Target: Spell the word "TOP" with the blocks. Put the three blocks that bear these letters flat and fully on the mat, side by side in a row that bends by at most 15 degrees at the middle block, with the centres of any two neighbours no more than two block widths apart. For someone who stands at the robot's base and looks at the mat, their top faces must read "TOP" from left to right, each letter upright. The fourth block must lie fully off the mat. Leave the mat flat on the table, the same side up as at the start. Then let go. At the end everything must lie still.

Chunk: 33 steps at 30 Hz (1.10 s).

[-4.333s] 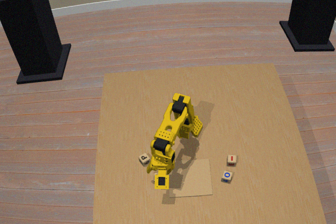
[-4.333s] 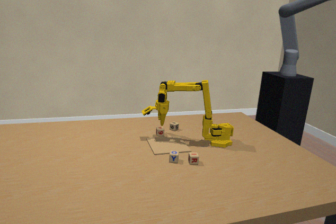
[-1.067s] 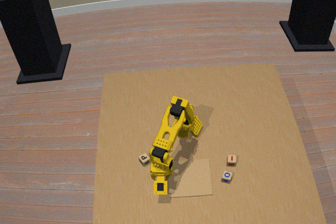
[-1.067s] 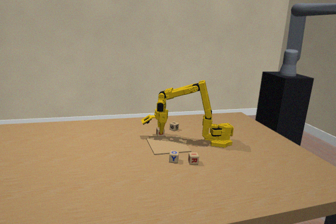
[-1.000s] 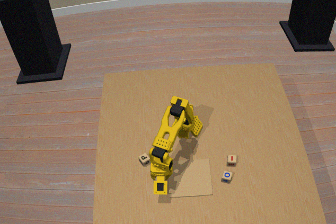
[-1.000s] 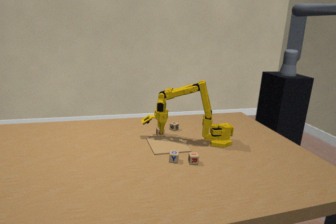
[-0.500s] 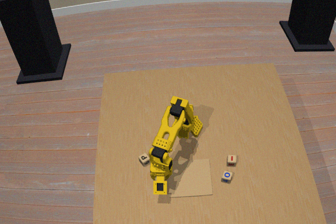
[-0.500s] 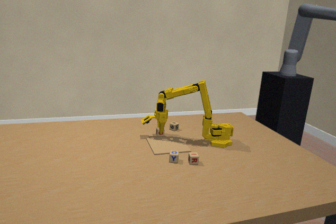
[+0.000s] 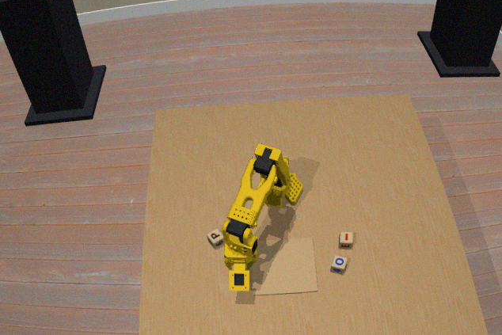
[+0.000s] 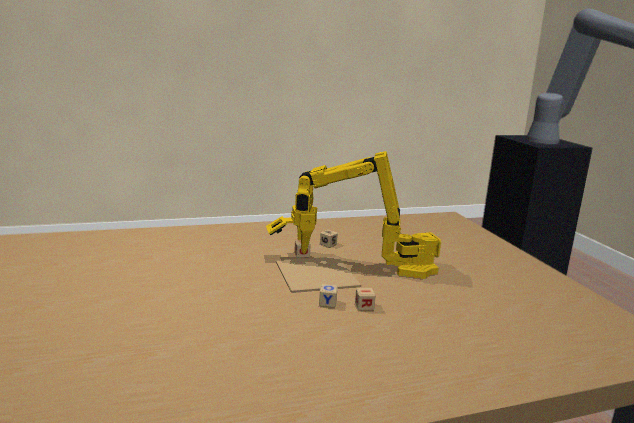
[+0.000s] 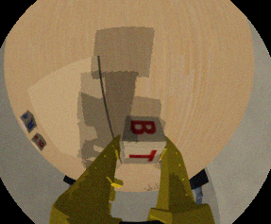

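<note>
My gripper is shut on the T block. It holds the block low at the table, right by the edge of the mat that faces the P block. In the wrist view the block shows a red T between the fingers and a red B on another face. In the top view the wrist hides it. The P block lies on the table off the mat on that same side. The O block lies off the mat on the opposite side.
The fourth block, with a red I on top, lies off the mat beside the O block. The arm's base stands behind the mat. Two black pedestals stand on the floor beyond the table.
</note>
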Each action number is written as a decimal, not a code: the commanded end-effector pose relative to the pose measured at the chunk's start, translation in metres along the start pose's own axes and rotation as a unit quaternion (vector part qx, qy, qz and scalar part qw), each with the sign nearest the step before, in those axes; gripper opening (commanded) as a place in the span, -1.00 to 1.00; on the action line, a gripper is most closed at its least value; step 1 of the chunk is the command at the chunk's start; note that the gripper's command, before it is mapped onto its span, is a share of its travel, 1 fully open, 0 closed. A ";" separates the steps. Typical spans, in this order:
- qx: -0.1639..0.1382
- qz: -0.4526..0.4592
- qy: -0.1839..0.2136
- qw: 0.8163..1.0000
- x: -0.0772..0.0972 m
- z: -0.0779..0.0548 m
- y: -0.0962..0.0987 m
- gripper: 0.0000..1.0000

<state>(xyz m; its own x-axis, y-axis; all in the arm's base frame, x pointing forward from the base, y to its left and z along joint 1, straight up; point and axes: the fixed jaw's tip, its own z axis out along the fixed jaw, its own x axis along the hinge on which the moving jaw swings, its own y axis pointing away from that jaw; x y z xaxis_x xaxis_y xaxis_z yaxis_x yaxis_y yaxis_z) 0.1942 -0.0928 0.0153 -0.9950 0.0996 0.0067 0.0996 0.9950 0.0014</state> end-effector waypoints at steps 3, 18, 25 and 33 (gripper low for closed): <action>0.018 0.001 -0.047 0.999 -0.014 -0.023 -0.007 -1.00; 0.018 0.001 -0.047 0.999 -0.011 -0.059 -0.003 -1.00; 0.018 0.001 -0.047 0.999 -0.010 -0.067 -0.002 -1.00; 0.018 -0.004 -0.047 0.999 -0.010 -0.067 -0.001 -1.00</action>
<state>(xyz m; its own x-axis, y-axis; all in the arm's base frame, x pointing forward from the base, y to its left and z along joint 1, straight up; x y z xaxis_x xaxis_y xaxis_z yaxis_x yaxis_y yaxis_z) 0.1941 -0.0923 0.0620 -0.9949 0.0997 0.0167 0.0998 0.9950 0.0053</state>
